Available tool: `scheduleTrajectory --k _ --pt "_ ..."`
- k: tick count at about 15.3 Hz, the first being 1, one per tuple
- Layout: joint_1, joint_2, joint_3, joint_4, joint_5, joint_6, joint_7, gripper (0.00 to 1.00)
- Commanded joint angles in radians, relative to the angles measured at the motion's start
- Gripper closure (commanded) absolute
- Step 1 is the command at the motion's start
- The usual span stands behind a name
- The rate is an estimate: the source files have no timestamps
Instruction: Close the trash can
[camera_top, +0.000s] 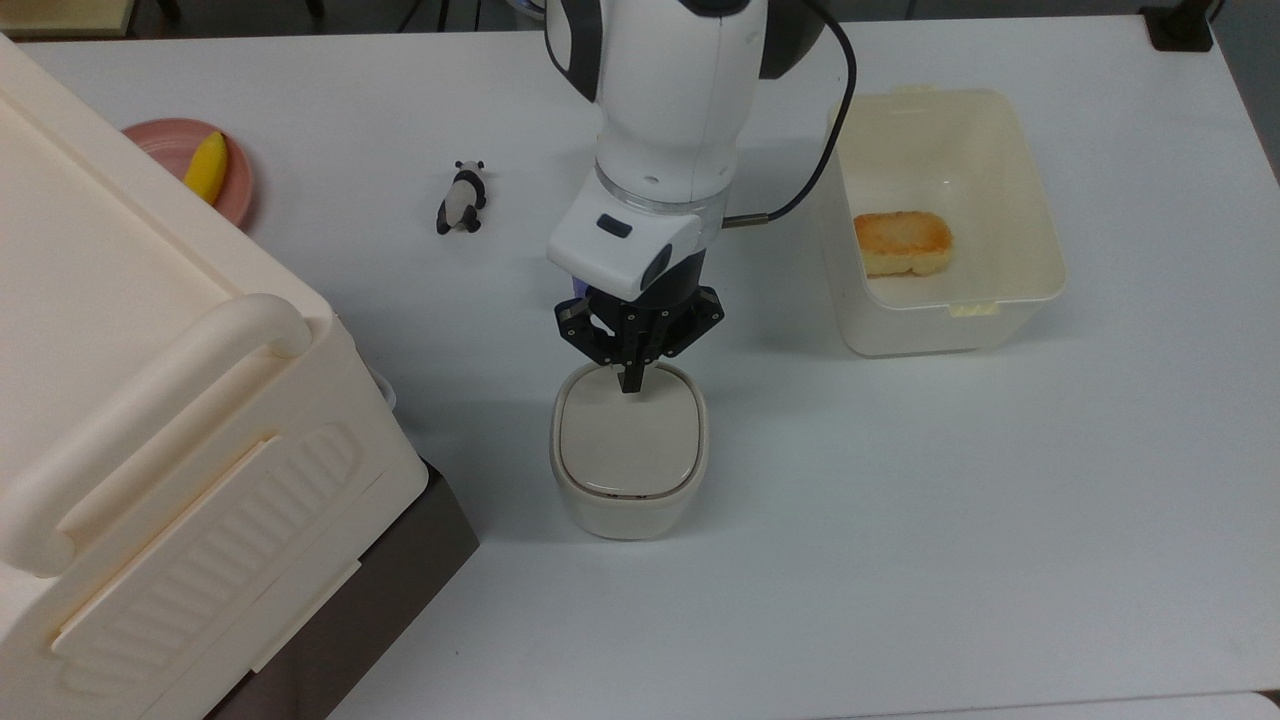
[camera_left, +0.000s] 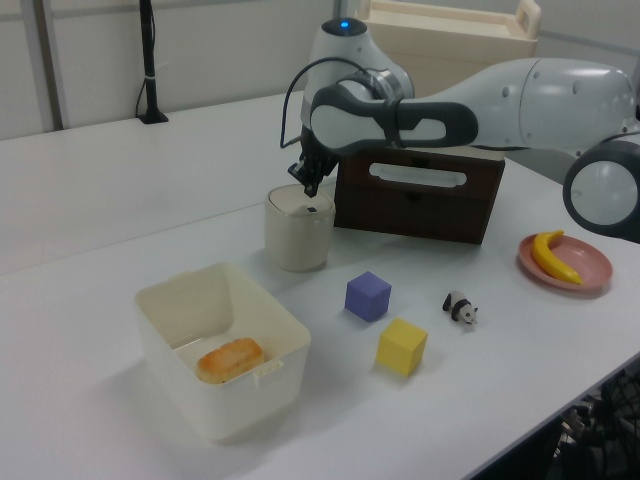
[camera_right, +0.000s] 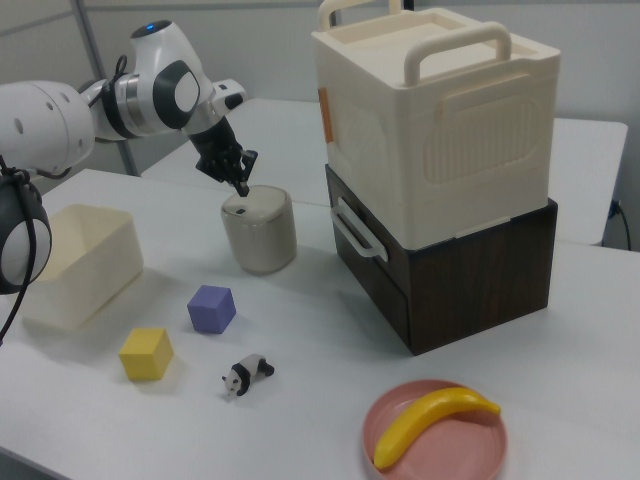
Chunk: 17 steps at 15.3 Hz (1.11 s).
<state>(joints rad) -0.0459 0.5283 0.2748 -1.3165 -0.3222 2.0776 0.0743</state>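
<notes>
- My gripper is black, on my white arm with dark grey bands.
- The trash can is cream, with a tiny black square mark on its lid in the left view.
- The tub is cream; the bread in it is golden orange-brown.
- One cube is purple, the other cube yellow.
- The panda is black and white.
- The plate is pink, the banana yellow.
- The ribbed box is cream, the chest under it dark brown.
- The table is white.
</notes>
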Motion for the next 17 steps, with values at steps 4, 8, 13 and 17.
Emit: scheduleTrajectory --k 4,8,13,17 --pt "0.006 -0.065 -0.016 0.033 0.04 -0.013 0.019 1.0" --pt "0.009 -0.197 -0.025 0.026 0.097 -0.101 0.041 1.0" --pt "0.03 -0.407 -0.071 -0.044 0.152 -0.402 0.14 1.0" --pt "0.105 -0.516 -0.172 -0.182 0.164 -0.594 0.133 1.0"
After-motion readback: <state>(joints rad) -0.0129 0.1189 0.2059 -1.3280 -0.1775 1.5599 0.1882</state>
